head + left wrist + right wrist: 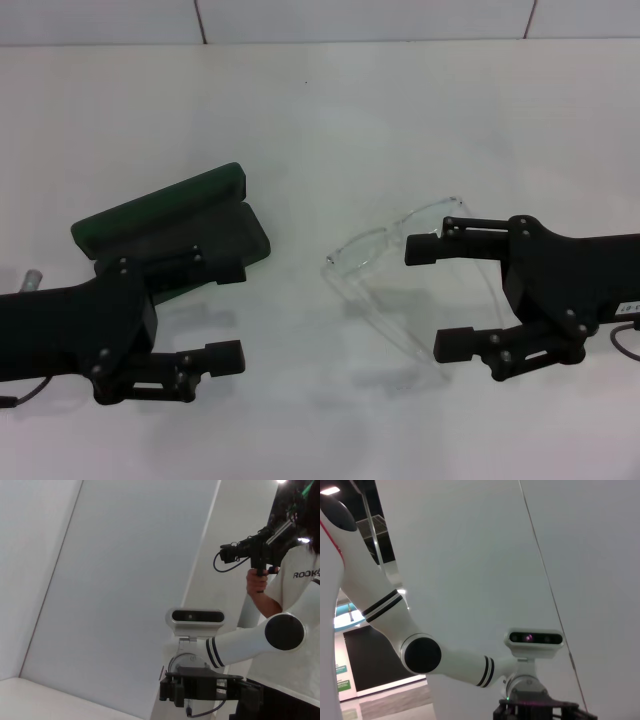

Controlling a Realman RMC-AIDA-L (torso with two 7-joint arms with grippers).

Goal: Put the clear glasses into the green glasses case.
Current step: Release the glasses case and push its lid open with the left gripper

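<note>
**Two open grippers flank the glasses and case on a white table**

Two grippers enter the head view from opposite sides of the white table point(320, 110). The left gripper point(232, 312) sits low on the left, its fingers spread wide: the upper finger point(215, 268) lies over the near part of the green glasses case point(165, 225), while the lower finger point(218, 357) is above bare table, well clear of the case. The case lies open, its lid tilted up along the far edge and its dark lining partly hidden by the gripper.

The right gripper point(437, 298) reaches in from the right, its fingers likewise spread apart and holding nothing. The clear glasses point(390, 275) lie on the table between the case and this gripper, apart from the case. The upper finger point(440, 247) overlaps the glasses' far end; whether it touches them cannot be told. One thin clear temple arm runs toward the lower finger point(458, 345).

Both wrist views face away from the table, showing white wall panels and the opposite arm; the left wrist view also shows a person point(295, 595) holding a handheld device point(252, 547).
</note>
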